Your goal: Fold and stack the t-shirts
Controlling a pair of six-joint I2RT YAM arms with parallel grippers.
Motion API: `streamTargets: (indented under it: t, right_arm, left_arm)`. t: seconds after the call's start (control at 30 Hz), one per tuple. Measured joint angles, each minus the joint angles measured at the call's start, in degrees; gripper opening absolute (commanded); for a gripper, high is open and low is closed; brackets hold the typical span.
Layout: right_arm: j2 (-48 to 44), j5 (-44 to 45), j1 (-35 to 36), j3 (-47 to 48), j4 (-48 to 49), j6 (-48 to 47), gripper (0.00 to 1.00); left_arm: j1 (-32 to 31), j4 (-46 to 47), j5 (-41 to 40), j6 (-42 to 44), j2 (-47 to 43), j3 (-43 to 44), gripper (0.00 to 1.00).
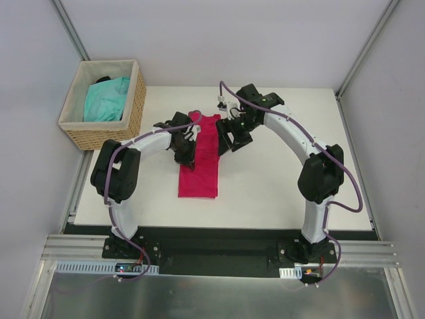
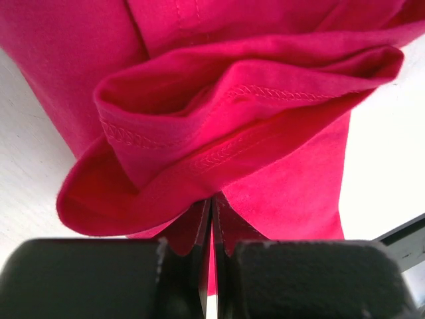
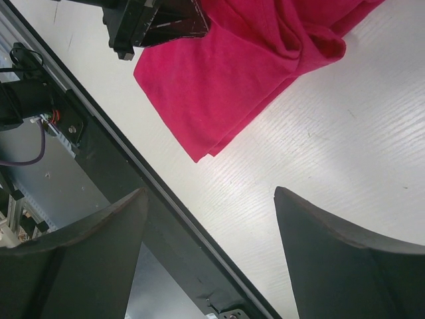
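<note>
The crimson-pink t-shirt (image 1: 199, 169) lies on the white table as a long narrow strip, folded lengthwise. My left gripper (image 1: 187, 147) is shut on its left edge; in the left wrist view the pads pinch bunched hemmed fabric (image 2: 219, 126) at the jaw line (image 2: 212, 212). My right gripper (image 1: 231, 138) is open and empty just right of the shirt's upper part; its view shows the shirt's lower corner (image 3: 232, 86) and bare table between the fingers (image 3: 211, 199). The turquoise t-shirt (image 1: 106, 98) lies crumpled in the wicker basket.
The wicker basket (image 1: 136, 106) stands at the table's far left corner. The table's near edge and black frame rail (image 3: 133, 179) run at a slant through the right wrist view. White enclosure walls surround the table.
</note>
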Motion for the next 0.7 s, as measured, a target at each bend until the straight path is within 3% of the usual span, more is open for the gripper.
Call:
streamTargets:
  t: [0.7]
  right_arm:
    - [-0.87, 1.11, -0.42, -0.90, -2.25, -0.22, 0.81]
  left_arm:
    - [0.09, 1.92, -3.28, 0.79, 5.77, 8.85, 0.00]
